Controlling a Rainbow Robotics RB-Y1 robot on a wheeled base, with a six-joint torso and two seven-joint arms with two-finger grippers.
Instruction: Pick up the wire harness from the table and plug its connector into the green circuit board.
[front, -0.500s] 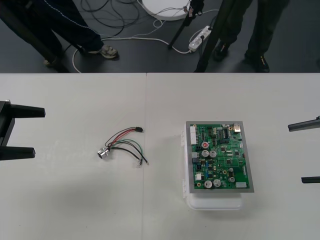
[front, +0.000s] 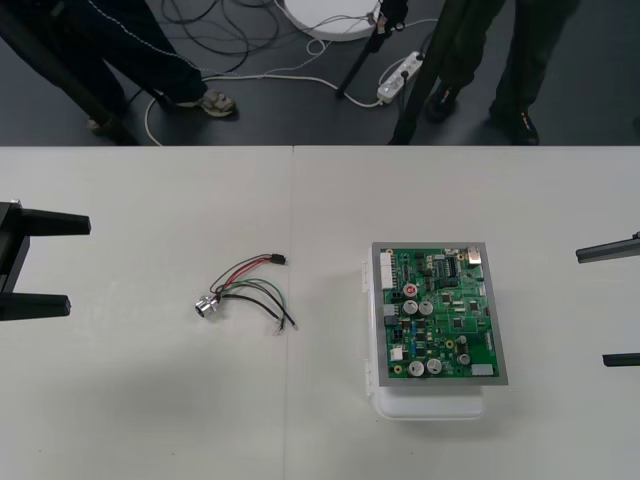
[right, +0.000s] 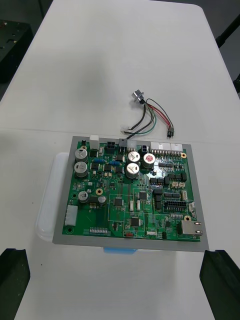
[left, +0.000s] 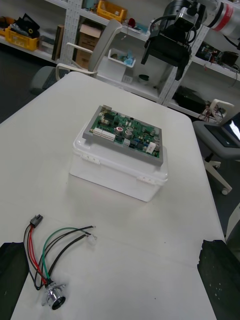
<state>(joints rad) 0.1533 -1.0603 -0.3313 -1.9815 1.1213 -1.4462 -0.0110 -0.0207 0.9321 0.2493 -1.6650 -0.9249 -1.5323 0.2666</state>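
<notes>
Loose wire harness (front: 248, 290) is lying well beyond the 2 spread fingers (front: 45, 222) of left gripper (front: 40, 262); right gripper (front: 612, 305), fingers also apart, is facing green circuit board (front: 438, 312).

The wire harness (front: 248, 285) lies loose just left of the frame's centre, red, black and green wires curled, its small black plug (front: 283, 260) at upper right and its round metal socket (front: 205, 306) at lower left, well apart from the green circuit board (front: 438, 312), which sits flat on its white base (front: 430, 405) right of centre.

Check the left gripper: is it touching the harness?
Apart. The front view shows a stretch of bare table between the open left gripper, waiting at the left side, and the harness.
</notes>
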